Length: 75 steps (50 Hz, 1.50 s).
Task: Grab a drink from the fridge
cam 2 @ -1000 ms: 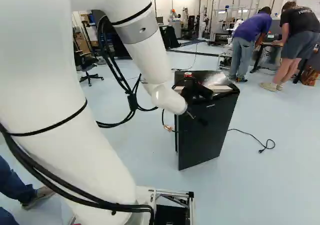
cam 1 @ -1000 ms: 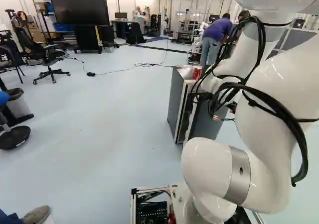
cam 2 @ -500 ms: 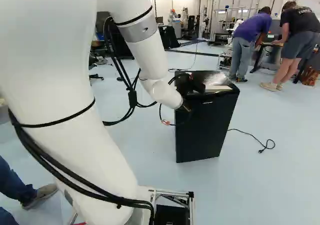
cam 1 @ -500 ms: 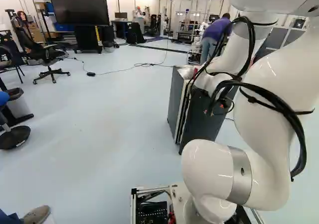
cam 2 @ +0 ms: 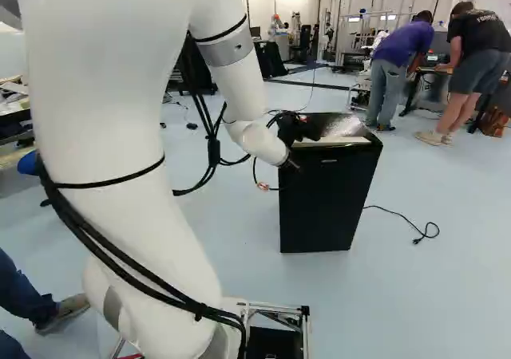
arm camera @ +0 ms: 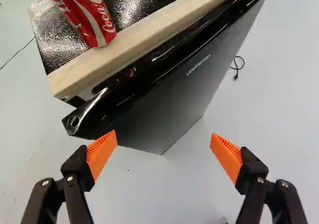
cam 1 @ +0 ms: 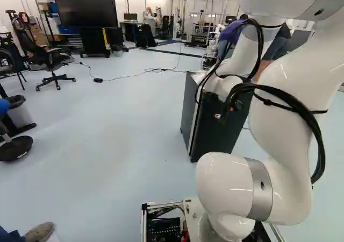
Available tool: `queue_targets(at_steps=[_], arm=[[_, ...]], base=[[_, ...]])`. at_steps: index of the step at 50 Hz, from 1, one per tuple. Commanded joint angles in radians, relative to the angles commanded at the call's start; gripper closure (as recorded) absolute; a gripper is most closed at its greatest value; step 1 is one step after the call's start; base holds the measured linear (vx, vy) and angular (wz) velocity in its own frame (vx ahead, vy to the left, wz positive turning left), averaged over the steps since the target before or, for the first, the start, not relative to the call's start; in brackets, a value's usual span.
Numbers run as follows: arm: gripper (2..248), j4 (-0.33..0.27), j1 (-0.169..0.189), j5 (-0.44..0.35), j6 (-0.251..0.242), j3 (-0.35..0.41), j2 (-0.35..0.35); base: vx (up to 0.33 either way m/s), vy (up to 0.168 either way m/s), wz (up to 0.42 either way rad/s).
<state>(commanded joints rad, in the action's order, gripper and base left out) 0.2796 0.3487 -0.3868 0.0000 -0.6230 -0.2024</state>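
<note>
- Red soda can (arm camera: 94, 15) rests on top of the black mini fridge (cam 2: 323, 207), just by the wooden strip (arm camera: 144, 42) along the front of that top.
- Where the can's foot sits, on the strip's edge or just behind it, I cannot tell.
- My gripper (cam 2: 306, 129) is at the fridge's top, by the front corner at the left in the right base view.
- Its two fingers stand spread wide, their orange pads (arm camera: 102, 152) facing each other (a roomy gap, I must say).
- Ahead of the fingers, the fridge door (arm camera: 169, 94) runs beside the strip; whether it is fully closed, I cannot tell.
- The can is beyond the door's upper edge, ahead of my fingers and well apart from both pads.
- On the floor beside the fridge, a black power cord (cam 2: 423, 233) ends in a loop and plug.
- Farther off, at the left of the left base view, an office chair (cam 1: 51, 70) stands near a big dark screen (cam 1: 86, 8).
</note>
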Motion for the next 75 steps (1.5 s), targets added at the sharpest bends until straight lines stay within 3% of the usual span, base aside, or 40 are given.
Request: queue_targets(at_steps=[20,31,57,75], arm=[[3,0.000,-0.028,0.000,0.000,-0.091,-0.076],[3,0.000,-0.030,0.000,0.000,-0.102,-0.085],[3,0.000,-0.025,-0.005,0.000,0.020,0.017],[3,0.000,-0.036,-0.111,0.000,0.114,0.100]], base=[[0.000,0.000,0.000],[0.000,0.000,0.000],[0.000,0.000,0.000],[0.000,0.000,0.000]])
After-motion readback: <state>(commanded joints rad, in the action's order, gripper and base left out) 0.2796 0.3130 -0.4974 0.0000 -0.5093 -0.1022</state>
